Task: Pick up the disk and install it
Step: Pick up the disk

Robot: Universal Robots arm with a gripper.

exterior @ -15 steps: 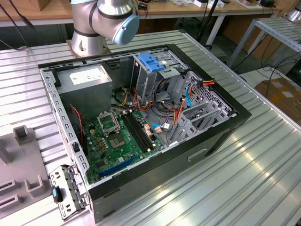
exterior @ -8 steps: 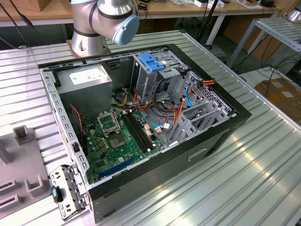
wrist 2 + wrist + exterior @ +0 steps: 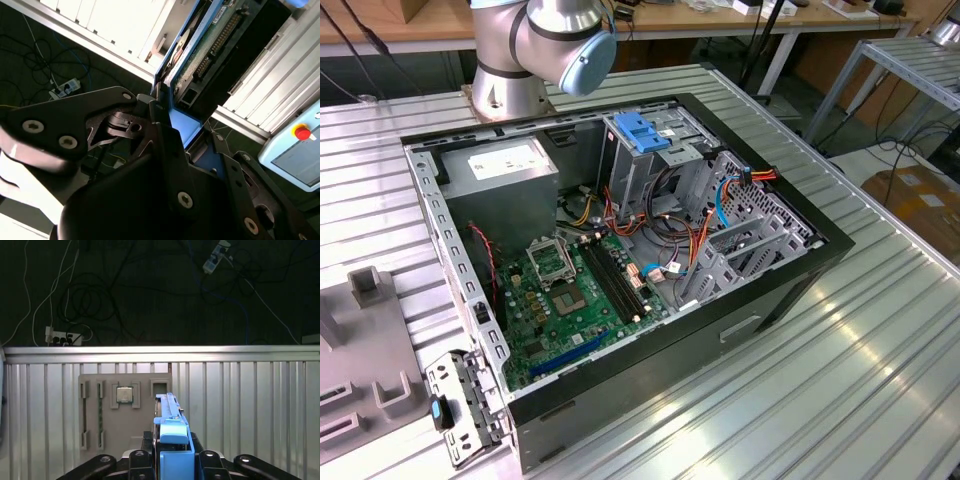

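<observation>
An open computer case (image 3: 620, 395) is seen lying on its side on the ribbed metal counter (image 3: 880, 380) in the exterior view. Inside it, a grey power supply (image 3: 505, 165) is set in the far corner towards the exterior view's left, and a green motherboard (image 3: 570, 290) covers the floor of the case in front of it. A metal drive cage (image 3: 635, 175) stands upright near the middle of the far wall, with a blue latch (image 3: 642, 130) on top. Loose coloured cables (image 3: 670, 250) are bundled between the cage and the motherboard. The arm (image 3: 560, 40) is mounted on the counter just behind the case.

In the first wrist view a grey tray (image 3: 145, 432) is seen lying flat on the counter. A square processor chip (image 3: 125, 394) is seated in one of its recesses, and a narrow green strip (image 3: 100, 410) sits in a slot beside it.

The pincer (image 3: 174, 466) is clamped on the disk (image 3: 169, 410), its black fingers (image 3: 207, 460) pressed against the blue carrier rails (image 3: 174, 437) on either side. The disk is held edge-on, clear of the counter, with the tray behind it. In the second wrist view the disk's green circuit board face can be seen between the rails.
</observation>
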